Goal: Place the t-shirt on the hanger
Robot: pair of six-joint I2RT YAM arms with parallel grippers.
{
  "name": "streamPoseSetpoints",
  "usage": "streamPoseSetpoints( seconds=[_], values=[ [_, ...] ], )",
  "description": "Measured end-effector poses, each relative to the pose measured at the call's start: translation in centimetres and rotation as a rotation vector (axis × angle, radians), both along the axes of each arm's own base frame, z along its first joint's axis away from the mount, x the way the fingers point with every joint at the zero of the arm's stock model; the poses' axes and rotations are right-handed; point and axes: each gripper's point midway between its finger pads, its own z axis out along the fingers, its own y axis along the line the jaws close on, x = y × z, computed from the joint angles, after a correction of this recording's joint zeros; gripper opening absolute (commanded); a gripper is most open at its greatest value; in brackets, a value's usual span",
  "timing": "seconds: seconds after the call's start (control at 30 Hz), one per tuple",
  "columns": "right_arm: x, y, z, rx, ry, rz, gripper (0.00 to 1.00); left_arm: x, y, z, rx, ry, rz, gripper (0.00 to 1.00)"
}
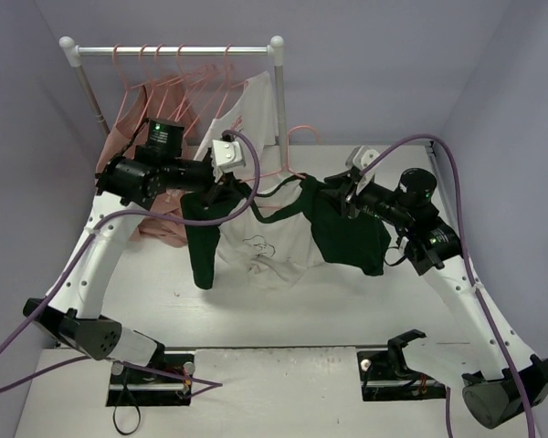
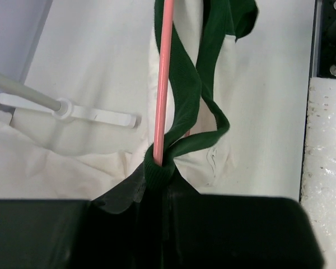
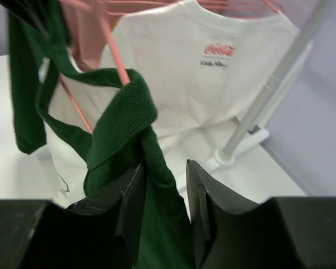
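**Hanger wire through the neck, shirt strung between both arms**

- The t-shirt hangs above the bench, stretched between the two arms. The white chest sags in the middle and a green sleeve droops at each end.
- The hanger is partly in: its pink wire passes through the loop of the green collar.

**Step in hand, my reading:** get the hanger's shoulders seated inside the shirt.
- I'd keep the collar end pinned and leave the cloth slack enough for the wire to slide.
- I'd feed the free end of the hanger toward the right shoulder rather than drag on the neckband, which is twisted round the wire.
- Likely trouble: the ribbing bunches up and the wire slips back out of the neck.

**Left jaws:** clenched on the t-shirt. Collar ribbing and pink wire both come out from between them, with the cloth wrapped round the wire right at the tips. I cannot tell whether the wire itself is pinched or only the cloth.

**Right jaws:** parted. Green cloth lies in the gap against one side and is not squeezed as far as I can see. The wire enters the collar fold just above them.

**Behind:** the rail carries spare hangers, a white shirt with red print, and a pink shirt.
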Motion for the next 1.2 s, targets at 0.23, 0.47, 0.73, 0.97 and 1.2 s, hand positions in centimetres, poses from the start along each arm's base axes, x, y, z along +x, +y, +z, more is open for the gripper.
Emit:
streamPoseSetpoints(
  seconds=[0.23,0.47,0.73,0.97,1.2],
  values=[
    [0.5,-2.4,-0.1,-0.019,0.007,-0.126,0.73,-0.8,0.0,1.7,-0.075,-0.028,0.033,0.00],
    [0.5,-4.9,6.5,0.013,-0.095,-0.269,0.89,0.9,-0.3,3.8,-0.144,-0.040,0.120,0.00],
    [-3.7,-9.1,22.3,0.203,-0.403,-0.410,0.96,2.2,1.2,15.9,-0.297,-0.244,0.288,0.00],
    [-4.0,-10.5,23.4,0.247,-0.427,-0.480,0.97,1.3,0.6,12.2,-0.204,-0.121,0.323,0.00],
    [0.2,-9.3,15.4,0.149,-0.233,-0.506,0.96,-1.0,-1.5,0.1,0.066,0.163,0.299,0.00]
  ],
)
